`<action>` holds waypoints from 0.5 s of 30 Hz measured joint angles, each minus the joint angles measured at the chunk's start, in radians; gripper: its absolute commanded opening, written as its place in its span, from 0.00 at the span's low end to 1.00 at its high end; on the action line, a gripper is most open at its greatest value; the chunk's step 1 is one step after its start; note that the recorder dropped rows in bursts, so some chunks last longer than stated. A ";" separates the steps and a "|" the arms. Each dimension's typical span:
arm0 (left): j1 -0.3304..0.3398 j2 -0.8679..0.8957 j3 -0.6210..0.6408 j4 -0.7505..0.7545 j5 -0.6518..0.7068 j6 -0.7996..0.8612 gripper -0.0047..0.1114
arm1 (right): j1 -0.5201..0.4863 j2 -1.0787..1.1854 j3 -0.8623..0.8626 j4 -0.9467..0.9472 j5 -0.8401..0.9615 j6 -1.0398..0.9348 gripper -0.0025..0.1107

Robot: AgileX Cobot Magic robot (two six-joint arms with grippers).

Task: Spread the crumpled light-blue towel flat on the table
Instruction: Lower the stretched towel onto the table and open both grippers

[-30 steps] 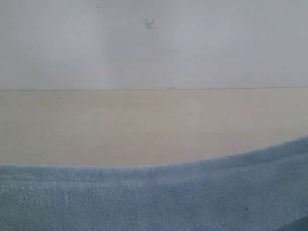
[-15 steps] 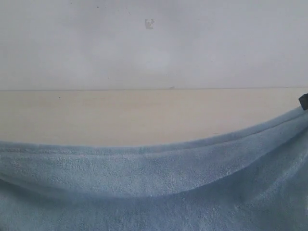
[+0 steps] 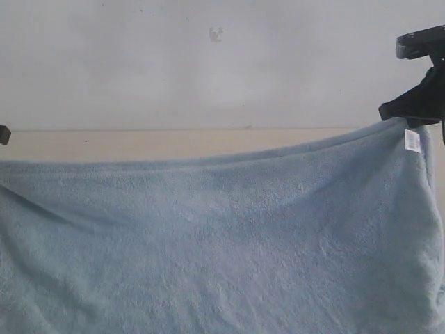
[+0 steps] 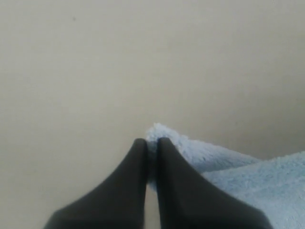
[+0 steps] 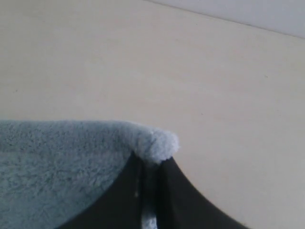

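Towel: the pale light-blue fluffy terry towel [image 3: 222, 243] hangs as one broad sheet between my two grippers. It fills the lower part of the exterior view.
Top hem: it sags in the middle and rises toward the right side of the exterior view, where the corner sits highest.
Lower edge: out of frame, so I cannot tell whether it touches anything below.
Left gripper: my black left gripper [image 4: 152, 141] has both fingers pressed together on one fluffy corner of the towel. A tuft of cloth pokes out past the tips. In the exterior view only a small dark piece of it shows at the left border.
Right gripper: my black right gripper [image 5: 151, 160] is clamped on the other top corner, with a rounded knob of terry bulging beyond the fingertips. In the exterior view it sits at the upper right, directly above that corner.
Label: a small white printed label [image 3: 413, 140] hangs on the towel just under my right gripper.
Table: the wide, smooth pale beige table [image 3: 139, 145] shows as a narrow strip behind the top hem. In both wrist views it lies bare beyond the pinched corners.
Wall: a plain white wall [image 3: 208, 83] stands behind the table, with a small grey mark [image 3: 216, 34] high up.
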 measured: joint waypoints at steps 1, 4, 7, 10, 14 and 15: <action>0.000 0.018 -0.026 0.000 -0.013 0.000 0.08 | 0.000 0.026 -0.026 0.003 -0.003 0.000 0.02; 0.000 0.061 -0.087 -0.002 -0.051 0.000 0.08 | 0.000 0.087 -0.099 0.009 -0.007 0.000 0.02; 0.000 0.109 -0.136 -0.002 -0.070 0.000 0.08 | 0.000 0.142 -0.169 0.013 -0.002 0.000 0.07; 0.000 0.161 -0.174 -0.002 -0.084 0.000 0.21 | 0.000 0.206 -0.231 0.015 0.016 0.000 0.29; 0.001 0.219 -0.207 0.001 -0.114 0.000 0.50 | 0.000 0.284 -0.317 0.015 0.046 0.000 0.65; 0.001 0.224 -0.213 0.008 -0.122 -0.008 0.55 | 0.000 0.295 -0.332 0.015 0.048 0.000 0.60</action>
